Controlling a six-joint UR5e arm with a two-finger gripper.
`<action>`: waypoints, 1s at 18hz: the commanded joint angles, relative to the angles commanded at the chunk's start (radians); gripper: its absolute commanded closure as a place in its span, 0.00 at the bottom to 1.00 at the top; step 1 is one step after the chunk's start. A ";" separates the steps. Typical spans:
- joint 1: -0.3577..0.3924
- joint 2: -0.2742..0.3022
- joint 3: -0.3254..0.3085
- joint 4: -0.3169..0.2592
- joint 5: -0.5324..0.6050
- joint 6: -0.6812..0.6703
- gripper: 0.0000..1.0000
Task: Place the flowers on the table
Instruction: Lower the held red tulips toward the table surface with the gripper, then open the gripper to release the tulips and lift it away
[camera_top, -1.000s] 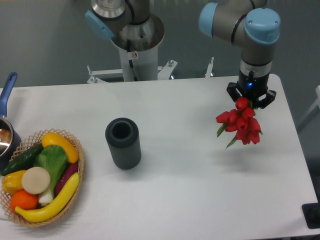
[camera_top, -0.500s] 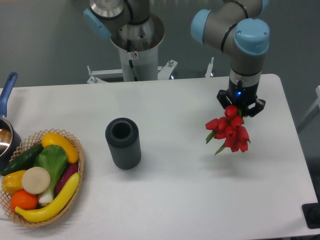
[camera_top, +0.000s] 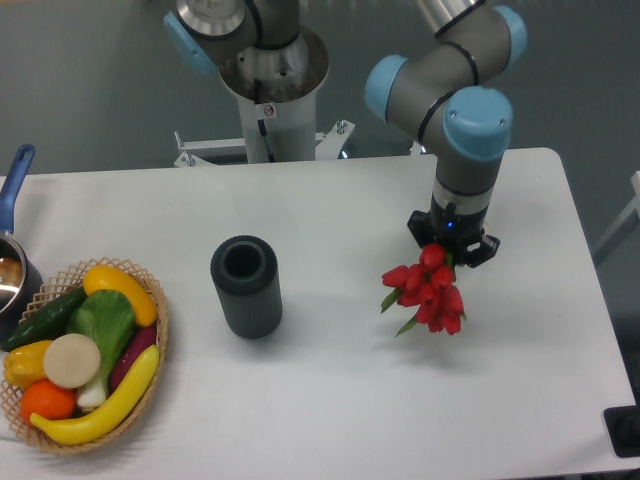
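The flowers (camera_top: 425, 292), a bunch of red tulip buds with green leaves, hang from my gripper (camera_top: 447, 243) above the right half of the white table (camera_top: 340, 400). The gripper points straight down and is shut on the stems, which are hidden under it. The buds hang below and to the left of the gripper. A faint shadow lies on the table under them, so they seem held off the surface.
A dark ribbed cylinder (camera_top: 246, 286) stands upright left of centre. A wicker basket (camera_top: 155, 345) with toy vegetables and fruit sits at the left front. A pot with a blue handle (camera_top: 12, 185) is at the left edge. The robot base (camera_top: 272, 90) stands behind the table.
My gripper has moved left and toward the front with the flowers in it, from near the table's right back corner toward the middle right.
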 joint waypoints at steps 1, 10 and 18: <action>-0.006 -0.014 0.008 0.005 -0.002 -0.009 0.90; -0.028 -0.098 0.068 0.005 -0.018 -0.037 0.72; -0.028 -0.083 0.075 0.011 -0.014 -0.037 0.00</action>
